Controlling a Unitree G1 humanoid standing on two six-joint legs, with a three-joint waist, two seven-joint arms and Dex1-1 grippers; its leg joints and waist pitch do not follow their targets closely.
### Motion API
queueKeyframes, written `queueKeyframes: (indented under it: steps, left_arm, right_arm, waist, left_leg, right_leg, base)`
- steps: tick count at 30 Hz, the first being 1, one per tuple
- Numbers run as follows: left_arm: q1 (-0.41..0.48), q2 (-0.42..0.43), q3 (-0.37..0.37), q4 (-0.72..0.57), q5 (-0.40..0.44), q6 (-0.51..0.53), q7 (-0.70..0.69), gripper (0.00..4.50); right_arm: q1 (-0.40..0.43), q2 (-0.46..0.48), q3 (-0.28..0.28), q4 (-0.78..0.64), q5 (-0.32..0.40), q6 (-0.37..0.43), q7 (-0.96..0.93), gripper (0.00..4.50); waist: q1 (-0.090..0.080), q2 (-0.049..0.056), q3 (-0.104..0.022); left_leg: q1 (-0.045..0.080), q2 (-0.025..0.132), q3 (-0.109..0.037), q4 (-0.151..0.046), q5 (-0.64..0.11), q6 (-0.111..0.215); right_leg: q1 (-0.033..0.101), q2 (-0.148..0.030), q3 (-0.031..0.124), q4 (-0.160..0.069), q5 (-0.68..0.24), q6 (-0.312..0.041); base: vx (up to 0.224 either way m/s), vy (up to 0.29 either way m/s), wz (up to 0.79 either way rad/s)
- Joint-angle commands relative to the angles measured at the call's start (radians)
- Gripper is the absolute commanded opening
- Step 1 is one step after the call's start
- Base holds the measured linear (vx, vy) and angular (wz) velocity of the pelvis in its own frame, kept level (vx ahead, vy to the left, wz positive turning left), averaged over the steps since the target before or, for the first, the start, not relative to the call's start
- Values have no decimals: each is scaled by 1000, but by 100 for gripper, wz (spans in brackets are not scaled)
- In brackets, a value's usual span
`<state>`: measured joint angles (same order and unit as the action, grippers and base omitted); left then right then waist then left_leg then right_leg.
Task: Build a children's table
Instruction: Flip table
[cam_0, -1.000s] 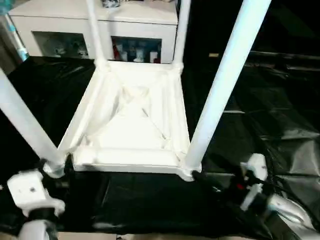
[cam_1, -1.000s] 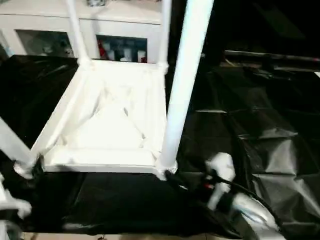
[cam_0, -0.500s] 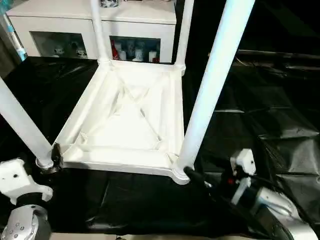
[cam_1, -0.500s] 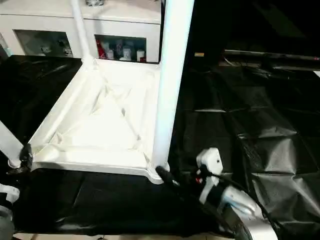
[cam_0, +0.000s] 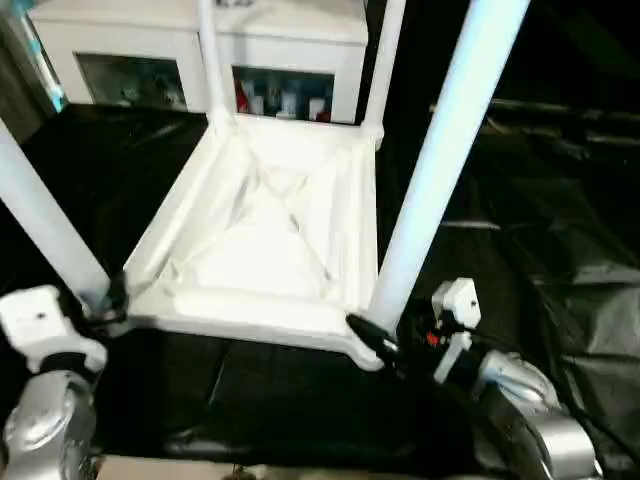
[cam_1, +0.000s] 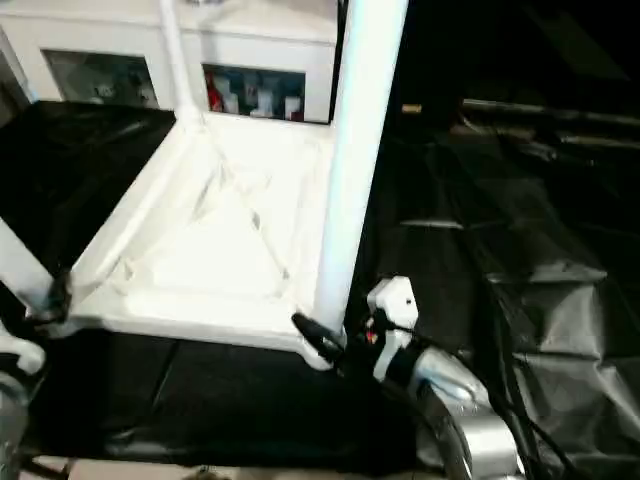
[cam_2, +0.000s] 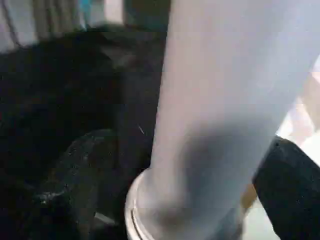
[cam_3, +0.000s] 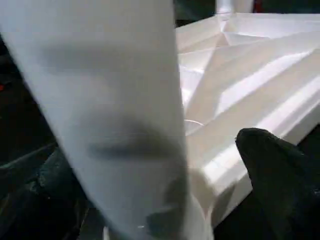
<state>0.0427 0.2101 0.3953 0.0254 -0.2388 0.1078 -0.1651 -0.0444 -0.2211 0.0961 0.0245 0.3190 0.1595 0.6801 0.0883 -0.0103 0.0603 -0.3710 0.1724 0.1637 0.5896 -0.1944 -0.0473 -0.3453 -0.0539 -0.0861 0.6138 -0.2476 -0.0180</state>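
The children's table (cam_0: 262, 240) lies upside down on a black sheet, its four white legs pointing up. My left gripper (cam_0: 102, 300) sits at the foot of the near left leg (cam_0: 45, 225). In the left wrist view that leg (cam_2: 220, 115) stands between the black fingers (cam_2: 290, 185) with a small gap, so the gripper is open. At the socket of the near right leg (cam_0: 440, 160) is my right gripper (cam_0: 385, 337), also open. One black finger (cam_3: 280, 170) stands apart from the leg (cam_3: 125, 115).
A white cabinet (cam_0: 290, 30) with glass-fronted compartments stands right behind the table. The crinkled black sheet (cam_0: 540, 230) covers the surface to the right. A pale strip of tiled floor (cam_0: 200, 468) runs along the bottom.
The whole picture has shifted with the camera. Both grippers have stayed at the bases of the near legs; the right wrist now sits closer to its leg.
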Motion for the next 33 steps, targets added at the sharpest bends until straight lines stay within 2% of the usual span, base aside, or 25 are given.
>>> queueKeyframes:
  steps: [1, 2, 3, 4, 5, 6, 9, 10, 12, 13, 14, 15, 16, 17, 18, 22, 23, 24, 28, 33]
  left_arm:
    - [-17, 2, -21, 8, 9, 20, -15, 450]
    - [-17, 2, -21, 8, 9, 20, -15, 450]
    - [-30, 1, -32, 15, -1, 29, -8, 450]
    - [-38, 1, -41, 21, 0, 31, -5, 450]
    - [-38, 1, -41, 21, 0, 31, -5, 450]
    - [-47, -7, -52, 20, -6, 38, -7, 450]
    - [-51, -35, -86, -16, -15, 57, -20, 450]
    - [-54, -43, -99, -22, -9, 58, -16, 450]
    - [-58, -58, -122, -33, -6, 67, -14, 450]
    - [-60, -70, -151, -46, 2, 74, -9, 450]
    - [-61, -73, -159, -47, 3, 75, -9, 450]
    - [-64, -80, -173, -48, 4, 77, -9, 450]
    - [-72, -92, -190, -43, 7, 81, -6, 450]
    - [-73, -93, -191, -41, 8, 81, -7, 450]
    - [-84, -108, -207, -27, 17, 80, -5, 450]
    - [-102, -125, -232, -13, 28, 79, -3, 450]
    - [-116, -133, -243, -4, 30, 78, -2, 450]
    - [-140, -144, -255, 14, 29, 75, -2, 450]
    - [-169, -156, -266, 36, 23, 71, -3, 450]
    - [-185, -172, -257, 57, 36, 54, 23, 450]
  right_arm:
    - [-21, -2, -66, 41, -14, -20, -65, 416]
    - [-21, -2, -66, 41, -14, -20, -65, 413]
    - [-27, 8, -97, 50, 9, -21, -80, 396]
    - [-31, 11, -109, 58, 15, -24, -85, 383]
    - [-31, 11, -109, 58, 15, -24, -85, 383]
    - [-35, 11, -122, 70, 12, -31, -98, 365]
    - [-42, 18, -147, 93, 19, -46, -132, 343]
    - [-45, 21, -155, 101, 23, -52, -138, 337]
    - [-46, 22, -163, 105, 25, -58, -145, 322]
    - [-39, 26, -174, 102, 26, -62, -149, 310]
    - [-36, 27, -177, 101, 25, -64, -152, 300]
    - [-30, 29, -183, 99, 23, -67, -157, 293]
    - [-21, 32, -193, 91, 21, -70, -169, 286]
    - [-19, 33, -194, 90, 21, -70, -171, 277]
    - [-5, 36, -206, 74, 25, -73, -189, 266]
    - [8, 38, -231, 65, 30, -81, -221, 233]
    - [13, 36, -243, 63, 30, -85, -233, 233]
    - [17, 33, -259, 58, 32, -85, -246, 214]
    - [21, 27, -274, 53, 32, -84, -252, 206]
    - [19, 15, -292, 45, 30, -83, -274, 200]
  waist:
    - [1, 18, -48]
    - [3, 18, -47]
    - [3, 18, -48]
    - [2, 14, -46]
    - [3, 15, -47]
    - [3, 10, -44]
    - [6, 14, -47]
    - [8, 19, -48]
    - [11, 16, -47]
    - [13, 25, -49]
    - [13, 19, -49]
    - [15, 31, -52]
    - [14, 23, -51]
    - [17, 28, -55]
    - [18, 26, -56]
    - [22, 28, -58]
    - [22, 30, -58]
    - [22, 34, -58]
    - [23, 32, -62]
    - [12, 28, -66]
  left_leg:
    - [16, 77, -33, -80, -175, 24]
    - [18, 79, -32, -82, -196, 15]
    - [17, 79, -31, -82, -201, 12]
    - [17, 79, -30, -83, -212, 13]
    - [16, 78, -29, -83, -212, 14]
    - [17, 79, -27, -83, -214, 16]
    - [16, 80, -27, -82, -200, 15]
    - [18, 80, -27, -81, -203, 12]
    - [16, 80, -26, -81, -198, 15]
    - [17, 80, -26, -79, -197, 14]
    - [16, 80, -26, -79, -195, 16]
    - [17, 80, -27, -79, -195, 14]
    - [15, 79, -25, -78, -194, 16]
    - [17, 79, -25, -76, -188, 16]
    - [14, 78, -25, -76, -181, 19]
    - [15, 78, -24, -74, -174, 25]
    - [17, 79, -24, -75, -181, 21]
    - [22, 79, -22, -75, -198, 13]
    - [15, 78, -24, -75, -179, 13]
    - [9, 75, -22, -66, -123, 41]
  right_leg:
    - [21, -109, 70, -66, 44, -182]
    - [21, -110, 70, -68, 13, -187]
    - [23, -110, 71, -68, 7, -187]
    - [22, -110, 72, -69, -11, -187]
    - [23, -111, 72, -70, -18, -186]
    - [20, -110, 74, -73, -33, -181]
    - [22, -113, 73, -72, -44, -182]
    - [20, -113, 73, -72, -45, -181]
    - [21, -111, 73, -73, -37, -180]
    - [21, -111, 73, -71, -34, -179]
    - [21, -109, 73, -72, -25, -175]
    - [21, -110, 72, -70, -21, -175]
    - [22, -109, 73, -72, -15, -172]
    - [22, -109, 72, -73, -7, -170]
    - [26, -110, 72, -72, -6, -169]
    - [24, -110, 72, -75, -23, -160]
    - [21, -109, 71, -76, -38, -156]
    - [17, -106, 72, -79, -54, -156]
    - [24, -107, 70, -73, -14, -154]
    - [29, -107, 68, -65, 75, -166]
  base:
    - [0, 0, 0]
    - [0, 0, 0]
    - [0, 0, 0]
    - [0, 0, 0]
    - [0, 0, 0]
    - [0, 0, 0]
    - [0, 0, 0]
    - [0, 0, 0]
    - [0, 0, 0]
    - [0, 0, 0]
    - [0, 0, 0]
    - [0, 0, 0]
    - [0, 0, 0]
    - [0, 0, 0]
    - [0, 0, 0]
    - [0, 0, 0]
    - [0, 0, 0]
    - [0, 0, 0]
    - [0, 0, 0]
    - [0, 0, 0]
